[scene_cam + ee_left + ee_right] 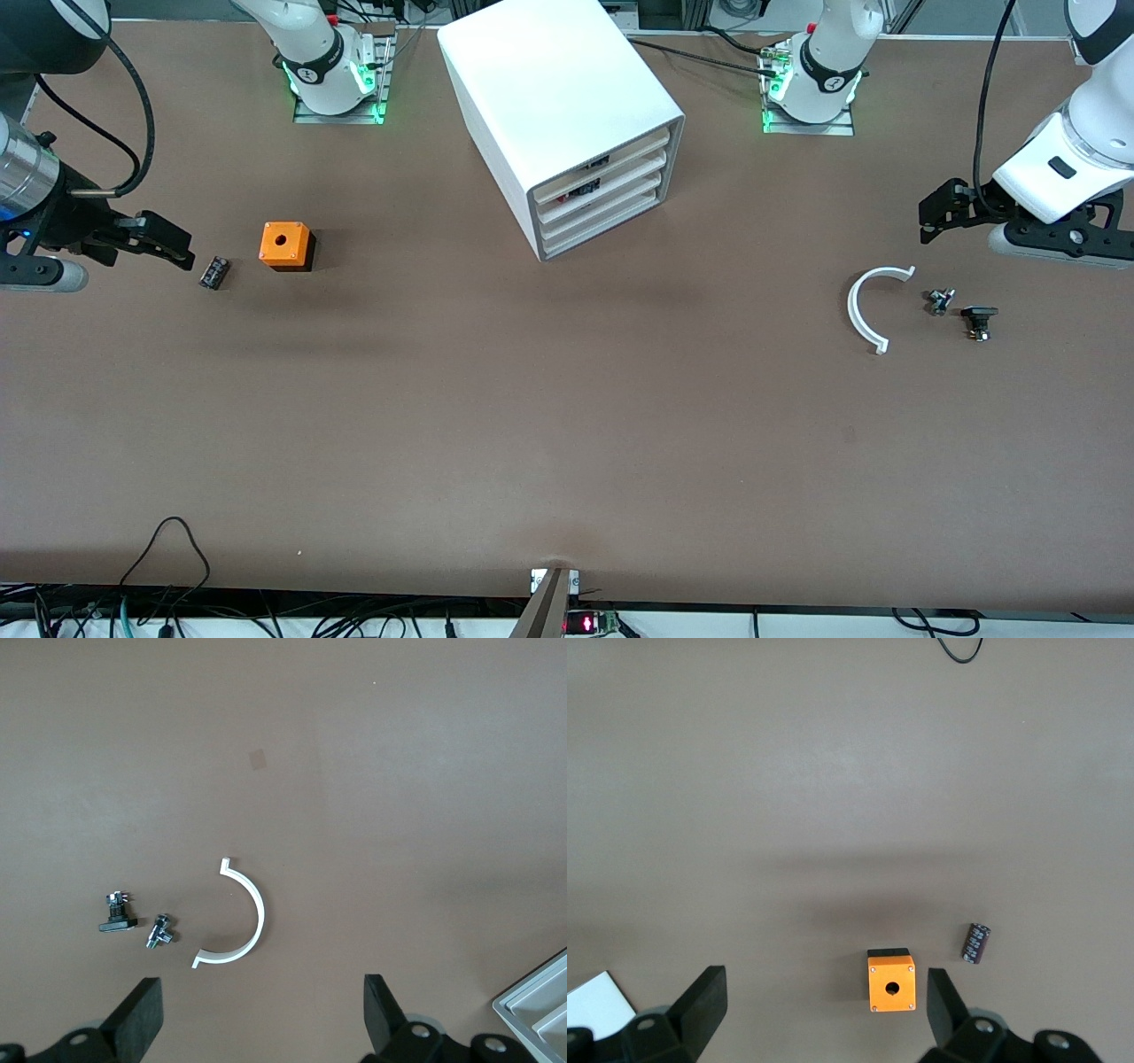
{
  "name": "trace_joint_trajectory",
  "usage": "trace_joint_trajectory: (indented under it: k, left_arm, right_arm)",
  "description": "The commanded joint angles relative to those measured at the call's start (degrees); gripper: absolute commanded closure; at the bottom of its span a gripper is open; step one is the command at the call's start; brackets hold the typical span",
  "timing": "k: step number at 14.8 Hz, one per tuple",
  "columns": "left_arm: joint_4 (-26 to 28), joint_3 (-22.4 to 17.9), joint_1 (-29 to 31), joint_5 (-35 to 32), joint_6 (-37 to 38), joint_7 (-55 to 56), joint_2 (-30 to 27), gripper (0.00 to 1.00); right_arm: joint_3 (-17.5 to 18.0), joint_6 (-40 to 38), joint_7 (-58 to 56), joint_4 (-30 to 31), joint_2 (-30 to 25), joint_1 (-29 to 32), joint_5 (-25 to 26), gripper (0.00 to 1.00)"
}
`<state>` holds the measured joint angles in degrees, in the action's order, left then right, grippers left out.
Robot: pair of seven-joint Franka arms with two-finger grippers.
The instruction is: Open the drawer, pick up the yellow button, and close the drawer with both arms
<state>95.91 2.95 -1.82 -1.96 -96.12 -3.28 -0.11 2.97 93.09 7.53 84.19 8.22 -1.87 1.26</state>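
A white cabinet (pixel 567 97) with several shut drawers (pixel 602 199) stands at the middle of the table, near the robots' bases. The button is hidden; no orange-yellow cap shows in any view. My left gripper (pixel 930 217) is open and empty, up over the table at the left arm's end, above a white half-ring (pixel 873 306). In the left wrist view the gripper (pixel 261 1014) spreads wide over bare table beside the half-ring (pixel 248 921). My right gripper (pixel 182 248) is open and empty at the right arm's end. In the right wrist view it (pixel 824 1005) hangs beside an orange cube (pixel 891 986).
The orange cube (pixel 285 244) with a round hole and a small black cylinder (pixel 214 272) lie near the right gripper. Two small black-and-silver parts (pixel 940 301) (pixel 978 321) lie beside the half-ring. A cabinet corner (pixel 540 1001) shows in the left wrist view.
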Motion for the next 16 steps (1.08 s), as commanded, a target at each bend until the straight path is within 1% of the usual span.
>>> trace_joint_trajectory:
  k: [1,9,13,16]
  left_arm:
    - [-0.02,0.03,0.06,1.00,0.58,-0.77,-0.42,0.00]
    - [-0.02,0.03,0.06,0.91,0.58,-0.77,-0.42,0.00]
    - [-0.02,0.03,0.06,0.99,0.58,-0.42,-0.42,0.00]
    - [-0.11,0.12,-0.03,2.22,3.73,-0.68,-0.50,0.00]
  right_arm:
    - [-0.15,-0.89,-0.41,-1.75,1.01,-0.06,-0.90,0.00]
    - [-0.07,-0.62,-0.50,-1.66,1.54,-0.06,-0.99,0.00]
    - [-0.15,-0.89,-0.32,1.41,2.33,-0.15,-0.99,0.00]
    - [-0.06,-0.19,-0.41,3.43,3.03,-0.24,-0.99,0.00]
